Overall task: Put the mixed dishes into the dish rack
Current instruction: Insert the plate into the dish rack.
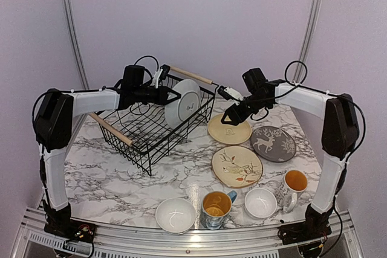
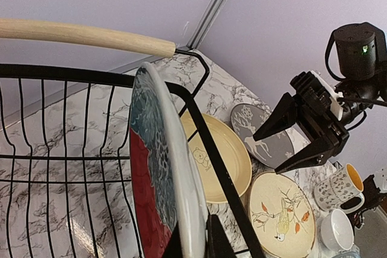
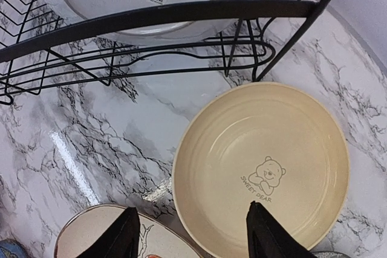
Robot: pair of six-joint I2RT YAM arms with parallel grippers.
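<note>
My left gripper (image 1: pixel 171 96) is shut on the rim of a red plate (image 1: pixel 185 101) with a white back. It holds the plate upright on edge inside the black wire dish rack (image 1: pixel 110 129). The left wrist view shows the plate's red and teal face (image 2: pixel 148 191) between my fingers (image 2: pixel 217 241). My right gripper (image 1: pixel 231 116) is open and empty. It hovers over the near-left rim of the pale yellow plate (image 3: pixel 266 161), which lies flat beside the rack. No teal leaf-shaped plate shows.
On the marble table lie the grey reindeer plate (image 1: pixel 273 143) and the cream bird plate (image 1: pixel 236 166). Near the front edge stand two white bowls (image 1: pixel 176 214) (image 1: pixel 261 202) and two yellow-lined mugs (image 1: pixel 216 205) (image 1: pixel 294 185). The rack's wire rim (image 3: pixel 163 13) is close to my right gripper.
</note>
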